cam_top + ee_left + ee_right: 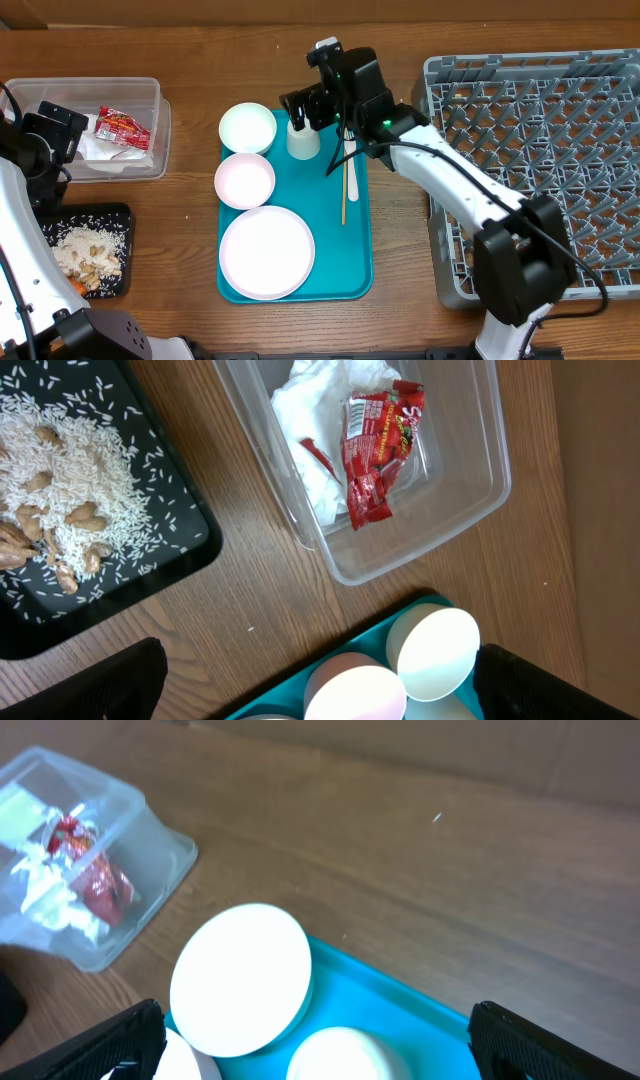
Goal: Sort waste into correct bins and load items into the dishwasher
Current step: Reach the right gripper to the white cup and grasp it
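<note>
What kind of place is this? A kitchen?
Probably not a real kitchen, but a wooden table set up for robot clean-up practice. A grey dish rack stands in for a dishwasher, a white plate sits on a teal tray, and a clear tub holds rubbish.

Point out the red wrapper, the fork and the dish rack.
red wrapper (375, 450), left wrist view, middle of its crumpled body.
fork (347, 185), overhead view, midway along its handle.
dish rack (560, 110), overhead view, on the peg lattice in its upper half.
</note>
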### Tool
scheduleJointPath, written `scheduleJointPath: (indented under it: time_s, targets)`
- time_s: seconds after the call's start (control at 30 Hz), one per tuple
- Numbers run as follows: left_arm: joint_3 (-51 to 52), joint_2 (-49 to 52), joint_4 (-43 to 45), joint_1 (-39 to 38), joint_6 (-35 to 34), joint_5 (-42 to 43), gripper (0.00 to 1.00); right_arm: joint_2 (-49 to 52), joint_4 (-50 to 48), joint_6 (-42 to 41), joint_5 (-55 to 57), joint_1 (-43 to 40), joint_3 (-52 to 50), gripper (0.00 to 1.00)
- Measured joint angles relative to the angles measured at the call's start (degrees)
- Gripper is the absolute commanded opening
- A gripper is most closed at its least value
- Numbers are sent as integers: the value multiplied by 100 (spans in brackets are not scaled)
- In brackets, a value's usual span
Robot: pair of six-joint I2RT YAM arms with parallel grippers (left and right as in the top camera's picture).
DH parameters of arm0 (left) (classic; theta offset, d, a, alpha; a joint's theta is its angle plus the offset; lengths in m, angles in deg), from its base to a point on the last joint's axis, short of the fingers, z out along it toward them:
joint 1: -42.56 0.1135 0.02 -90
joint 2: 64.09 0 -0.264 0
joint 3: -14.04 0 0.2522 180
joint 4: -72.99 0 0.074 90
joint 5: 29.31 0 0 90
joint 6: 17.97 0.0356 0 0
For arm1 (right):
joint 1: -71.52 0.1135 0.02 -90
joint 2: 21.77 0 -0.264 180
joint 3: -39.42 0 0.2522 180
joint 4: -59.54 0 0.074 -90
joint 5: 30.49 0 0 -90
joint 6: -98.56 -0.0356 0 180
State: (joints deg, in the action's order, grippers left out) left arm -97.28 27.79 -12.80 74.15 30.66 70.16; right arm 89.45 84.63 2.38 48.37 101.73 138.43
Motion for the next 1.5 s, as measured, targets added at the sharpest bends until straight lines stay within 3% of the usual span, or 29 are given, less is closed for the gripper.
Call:
scheduleJointPath:
  time_s: [0.3, 1.1, 1.33, 1.5]
  targets:
    - [0, 0, 0, 0, 2, 0, 100, 678, 114, 0, 389, 179, 15, 100]
    - [0, -2, 0, 0, 2, 0, 100, 940, 256, -280, 1434, 468, 15, 100]
    - [0, -2, 0, 0, 0, 0, 100, 944, 227, -387, 1394, 472, 15, 82]
    - [0, -2, 0, 0, 0, 0, 100, 944, 238, -413, 1346, 476, 15, 82]
